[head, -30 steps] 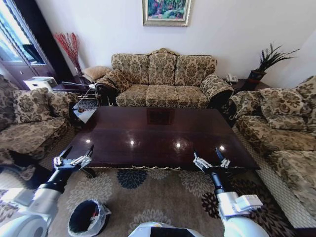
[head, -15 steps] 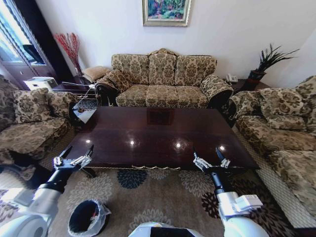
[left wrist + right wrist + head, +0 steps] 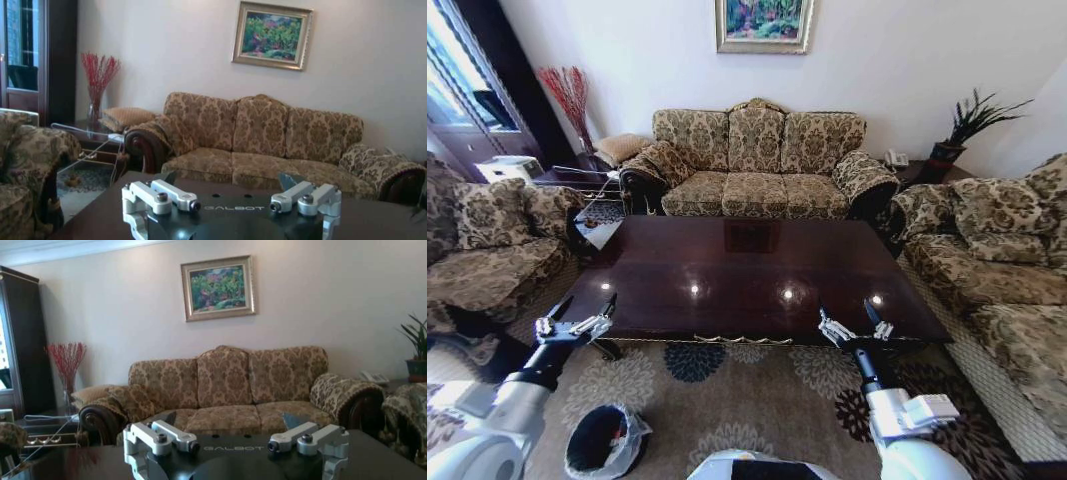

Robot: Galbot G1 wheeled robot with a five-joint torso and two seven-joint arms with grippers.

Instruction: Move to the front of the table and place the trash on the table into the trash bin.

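Glossy dark wood table (image 3: 757,270); patterned cloth sofa (image 3: 757,165).

A: What colours is the table (image 3: 757,265) showing?
B: It's showing dark, glossy reddish-brown.
A: And the trash bin (image 3: 605,441)?
B: It's showing black, with a translucent white liner.
A: The sofa (image 3: 758,160)?
B: It's wearing tan-and-brown damask. The rug (image 3: 689,392) is showing beige with dark blue florals.

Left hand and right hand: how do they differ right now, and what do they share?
The left hand sits at the table's near left corner, its fingers over the tabletop; the right hand sits at the table's near edge, toward the right end. The trash bin stands on the floor below the left hand, far from the right hand. Both are open, empty and point toward the sofa.
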